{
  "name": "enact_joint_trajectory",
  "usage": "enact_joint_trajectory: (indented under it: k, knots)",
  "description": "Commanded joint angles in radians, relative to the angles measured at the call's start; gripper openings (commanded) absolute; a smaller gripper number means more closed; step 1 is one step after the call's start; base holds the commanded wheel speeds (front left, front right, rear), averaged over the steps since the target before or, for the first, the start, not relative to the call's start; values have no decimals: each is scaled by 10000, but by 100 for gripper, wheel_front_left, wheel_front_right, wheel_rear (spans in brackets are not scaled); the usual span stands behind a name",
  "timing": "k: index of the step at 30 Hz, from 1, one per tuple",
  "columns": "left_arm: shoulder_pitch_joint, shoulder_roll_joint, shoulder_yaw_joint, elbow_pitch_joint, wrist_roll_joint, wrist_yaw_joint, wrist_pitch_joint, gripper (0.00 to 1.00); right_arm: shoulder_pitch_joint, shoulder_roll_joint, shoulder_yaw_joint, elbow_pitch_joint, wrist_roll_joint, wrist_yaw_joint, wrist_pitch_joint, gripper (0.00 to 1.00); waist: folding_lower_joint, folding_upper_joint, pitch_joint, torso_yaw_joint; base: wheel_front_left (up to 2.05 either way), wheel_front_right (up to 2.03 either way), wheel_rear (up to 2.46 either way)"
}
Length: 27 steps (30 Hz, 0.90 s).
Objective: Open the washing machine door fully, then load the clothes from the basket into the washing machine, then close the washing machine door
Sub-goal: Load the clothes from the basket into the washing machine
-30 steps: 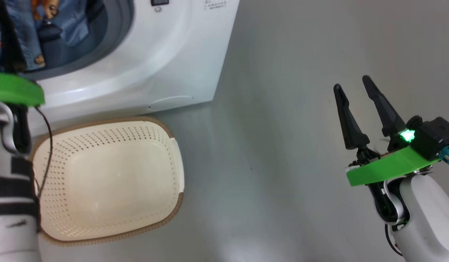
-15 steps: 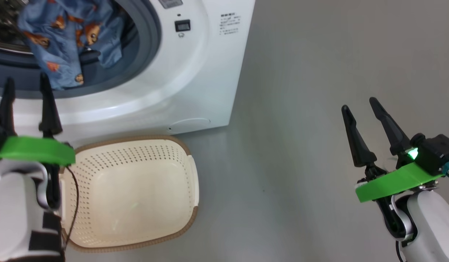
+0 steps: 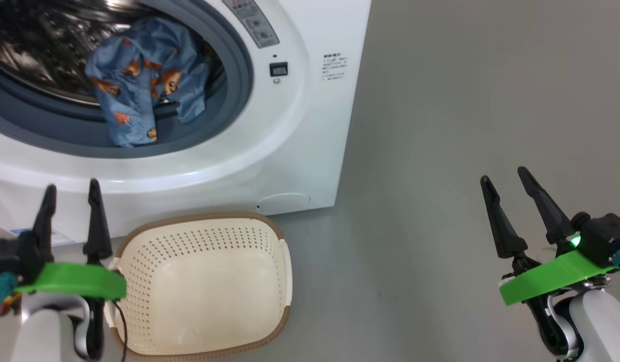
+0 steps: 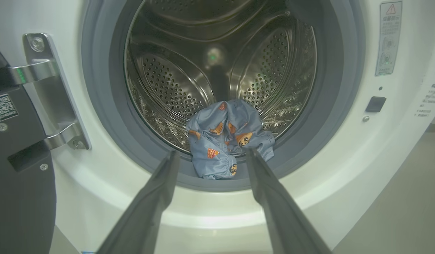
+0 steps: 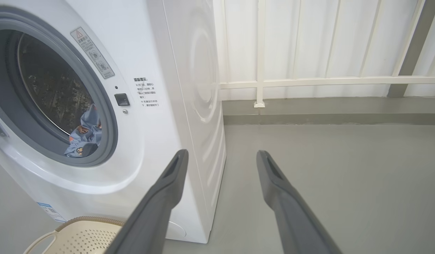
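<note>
The washing machine [image 3: 300, 130] stands with its mouth open. A light blue garment with orange prints [image 3: 144, 95] lies at the front of the steel drum [image 4: 217, 63] and drapes over the grey gasket [image 4: 309, 141]. The washing machine door [image 4: 16, 197] is swung aside at the left edge of the left wrist view, on its metal hinge. The cream basket [image 3: 204, 286] sits on the floor below the mouth with nothing in it. My left gripper [image 3: 71, 185] is open and empty beside the basket's left end, facing the drum. My right gripper [image 3: 503, 174] is open and empty over bare floor, far right.
Grey floor [image 3: 440, 125] stretches to the right of the machine. A white railing and panelled wall [image 5: 309, 70] stand behind it, with a low grey kerb along the base. The basket [image 5: 83, 238] sits close against the machine's front.
The head camera has tilted up, showing more of the drum. My left gripper has drawn back from the drum mouth to beside the basket; the garment stays inside.
</note>
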Motion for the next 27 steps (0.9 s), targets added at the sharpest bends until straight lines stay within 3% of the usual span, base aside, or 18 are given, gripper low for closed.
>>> enact_joint_trajectory:
  k: [1, 27]
  knots:
    - [124, 262, 311, -348, 24, 5, -62, 100, 156, -193, 117, -200, 96, 54, -80, 100, 1, 0, -224, 126, 0, 0, 0]
    - [3102, -61, 662, -1993, 124, 4, -63, 100, 1336, -419, -104, -229, 61, 54, -80, 100, 1, 0, -1479, 208, 0, 0, 0]
